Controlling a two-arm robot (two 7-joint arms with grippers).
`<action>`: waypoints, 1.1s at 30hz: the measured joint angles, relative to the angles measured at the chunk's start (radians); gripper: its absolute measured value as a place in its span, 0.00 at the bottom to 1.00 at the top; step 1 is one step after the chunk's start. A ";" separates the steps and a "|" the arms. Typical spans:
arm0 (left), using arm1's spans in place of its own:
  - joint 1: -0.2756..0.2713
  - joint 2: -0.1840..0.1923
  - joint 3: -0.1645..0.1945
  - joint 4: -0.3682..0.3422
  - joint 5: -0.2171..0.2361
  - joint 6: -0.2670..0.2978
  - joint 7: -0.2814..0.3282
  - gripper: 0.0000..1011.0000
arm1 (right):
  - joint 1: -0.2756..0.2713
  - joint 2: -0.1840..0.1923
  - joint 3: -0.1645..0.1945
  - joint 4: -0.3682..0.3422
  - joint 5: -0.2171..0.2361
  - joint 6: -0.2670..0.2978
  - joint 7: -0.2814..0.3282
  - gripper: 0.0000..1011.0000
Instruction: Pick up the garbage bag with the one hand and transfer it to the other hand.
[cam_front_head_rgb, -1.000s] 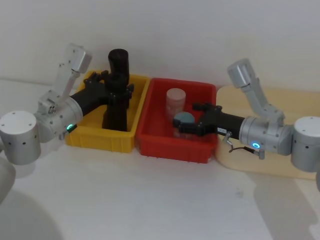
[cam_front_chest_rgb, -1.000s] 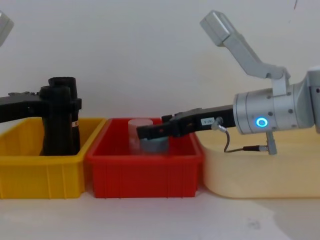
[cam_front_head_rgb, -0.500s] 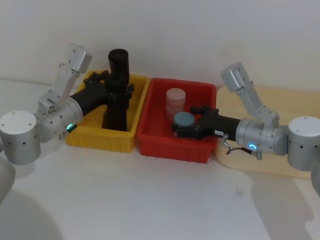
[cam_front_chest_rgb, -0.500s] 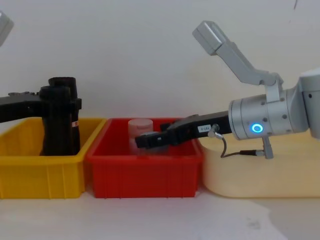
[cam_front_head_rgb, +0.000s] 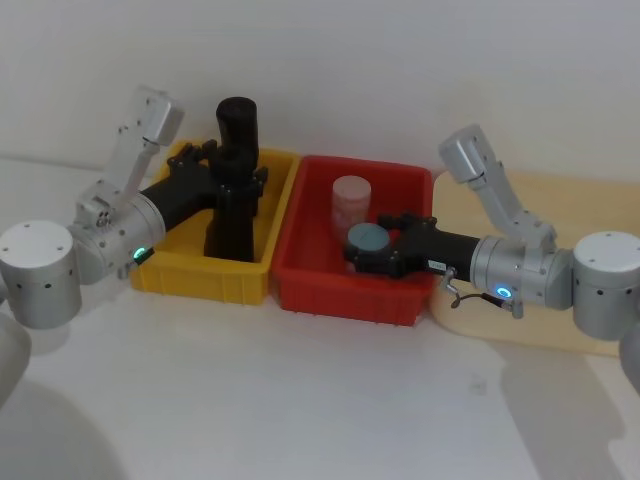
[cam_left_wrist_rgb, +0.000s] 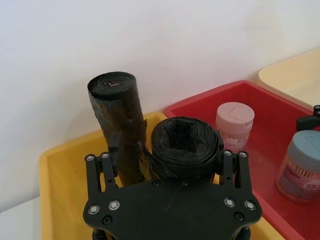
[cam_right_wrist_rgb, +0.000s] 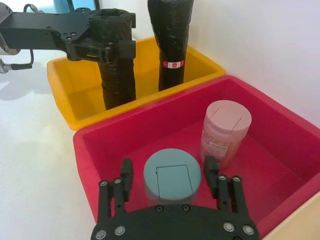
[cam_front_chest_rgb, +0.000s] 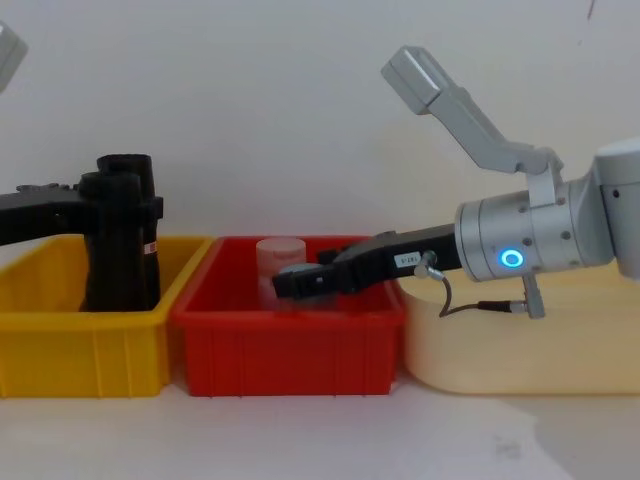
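Yellow bin (cam_front_head_rgb: 198, 280): garbage bag (cam_left_wrist_rgb: 184, 145) between left tool's open fingers; red bin (cam_front_head_rgb: 345, 296): jars (cam_right_wrist_rgb: 172, 176).

White table (cam_front_head_rgb: 300, 400): yellow bin (cam_front_head_rgb: 200, 280), red bin (cam_front_head_rgb: 345, 298), cream tray (cam_front_head_rgb: 585, 205) side by side.

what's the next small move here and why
Probably close the left gripper on the garbage bag. It is open around the garbage bag, which stands upright in the yellow bin, close beside the stickered roll; a vertical lift should then clear the bin wall without knocking that roll. The right gripper sits open around the blue-lidded jar in the red bin, not placed to receive yet.
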 joint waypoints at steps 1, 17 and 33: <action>0.000 0.000 0.000 0.000 0.000 0.000 0.000 0.99 | 0.000 0.000 0.000 0.001 0.000 0.000 0.000 0.86; 0.000 0.000 0.000 0.000 0.000 0.000 0.000 0.99 | 0.002 -0.003 0.000 0.007 -0.006 -0.004 0.000 0.64; 0.000 0.000 0.000 0.000 0.000 0.000 0.000 0.63 | 0.003 -0.004 0.000 0.009 -0.007 -0.005 0.000 0.64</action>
